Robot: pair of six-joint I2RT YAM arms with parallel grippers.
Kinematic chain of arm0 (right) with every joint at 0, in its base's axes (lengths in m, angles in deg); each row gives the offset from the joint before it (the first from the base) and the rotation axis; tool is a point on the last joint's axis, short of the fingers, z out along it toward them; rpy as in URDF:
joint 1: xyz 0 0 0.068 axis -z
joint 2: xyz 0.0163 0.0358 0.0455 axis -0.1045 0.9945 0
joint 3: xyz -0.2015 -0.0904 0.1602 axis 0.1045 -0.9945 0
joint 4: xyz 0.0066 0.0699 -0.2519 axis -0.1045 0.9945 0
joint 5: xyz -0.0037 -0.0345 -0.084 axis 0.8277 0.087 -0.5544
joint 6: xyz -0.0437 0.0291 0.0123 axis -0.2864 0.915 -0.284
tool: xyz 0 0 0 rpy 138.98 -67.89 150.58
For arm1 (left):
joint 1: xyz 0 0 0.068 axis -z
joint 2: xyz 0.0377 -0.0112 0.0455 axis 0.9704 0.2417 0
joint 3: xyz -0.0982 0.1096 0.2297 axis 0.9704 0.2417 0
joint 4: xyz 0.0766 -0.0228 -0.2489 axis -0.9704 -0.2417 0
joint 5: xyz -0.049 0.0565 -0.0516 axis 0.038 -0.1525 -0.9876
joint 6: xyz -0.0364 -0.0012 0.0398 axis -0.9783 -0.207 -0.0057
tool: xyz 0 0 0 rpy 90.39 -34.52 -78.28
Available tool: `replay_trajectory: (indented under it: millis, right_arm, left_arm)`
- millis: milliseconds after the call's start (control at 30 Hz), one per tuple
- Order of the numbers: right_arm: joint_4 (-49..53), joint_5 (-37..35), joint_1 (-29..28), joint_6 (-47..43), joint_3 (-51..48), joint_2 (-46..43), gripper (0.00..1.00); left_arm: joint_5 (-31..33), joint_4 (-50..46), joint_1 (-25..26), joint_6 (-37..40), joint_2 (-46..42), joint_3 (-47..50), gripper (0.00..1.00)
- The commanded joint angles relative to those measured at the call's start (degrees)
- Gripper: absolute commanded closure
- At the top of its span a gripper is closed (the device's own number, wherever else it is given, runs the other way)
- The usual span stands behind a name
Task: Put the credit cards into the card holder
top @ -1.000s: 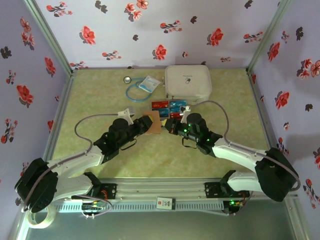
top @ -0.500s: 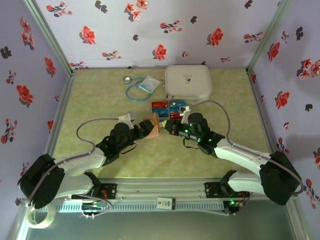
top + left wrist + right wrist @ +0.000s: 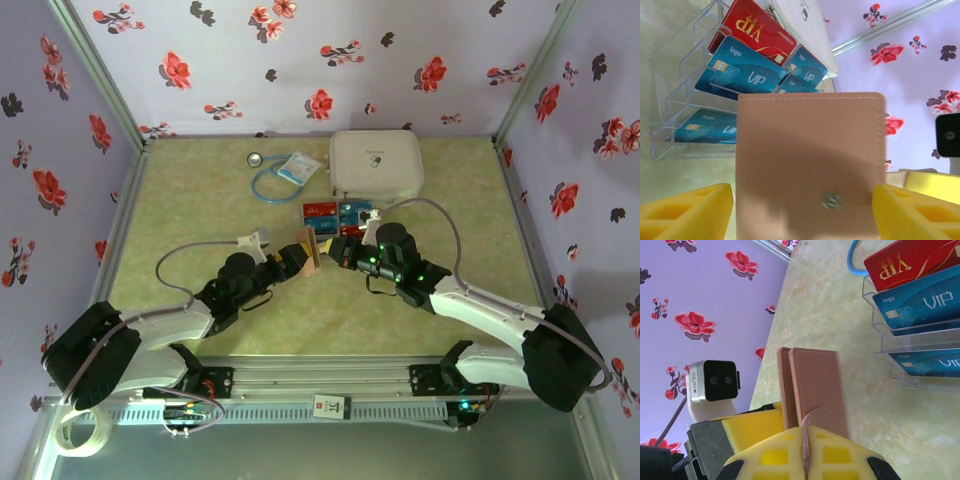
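Note:
The card holder (image 3: 310,246), a pinkish-brown folded wallet with a snap, stands on edge between my two grippers. In the left wrist view its flat face (image 3: 810,145) sits between my left gripper's (image 3: 802,200) yellow fingers, which stand open with a slim gap at the left finger. My right gripper (image 3: 806,432) is shut on the card holder's thin strap (image 3: 808,421), with the wallet's (image 3: 815,385) edge just beyond its tips. The credit cards (image 3: 340,212), red (image 3: 757,32) and blue (image 3: 740,75), stand in a clear plastic rack (image 3: 670,100) behind the wallet.
A large white zip case (image 3: 376,165) sits behind the rack. A blue cord (image 3: 268,182) and a small packet (image 3: 298,167) lie at the back left. A tape roll (image 3: 80,435) rests by the left arm's base. Flowered walls close the table in.
My left gripper has opened wider around the card holder. The wallet has turned more edge-on between the grippers. My right gripper has stayed shut on the strap.

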Motion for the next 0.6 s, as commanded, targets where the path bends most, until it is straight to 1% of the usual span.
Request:
replay_trajectory:
  millis: [0,100,167,267,333,567]
  right_arm:
    - [0.38,0.09,0.05,-1.21,1.36,-1.23,1.0]
    - [0.69,-0.15,0.05,-1.31,1.24,-1.45,1.0]
    - [0.84,-0.19,0.05,-1.29,1.16,-1.5,1.0]
    - [0.73,-0.41,0.05,-1.3,0.75,-1.76,1.0]
    - [0.52,-0.74,0.05,-1.16,0.25,-2.08,1.0]
    - [0.64,-0.87,0.13,-1.12,-0.55,-3.46,1.0]
  left_arm:
    - [-0.52,5.83,-0.37,0.77,-0.04,0.88,0.24]
    - [-0.45,6.16,-0.6,1.1,-0.77,2.6,0.24]
    - [-0.46,4.24,-0.73,1.24,-1.06,2.24,0.25]
    - [-0.5,4.72,-0.87,1.48,-0.6,2.67,0.33]
    - [-0.5,5.03,-0.87,1.39,-0.13,3.01,0.36]
    - [1.34,2.68,-1.24,2.57,-1.06,4.81,0.34]
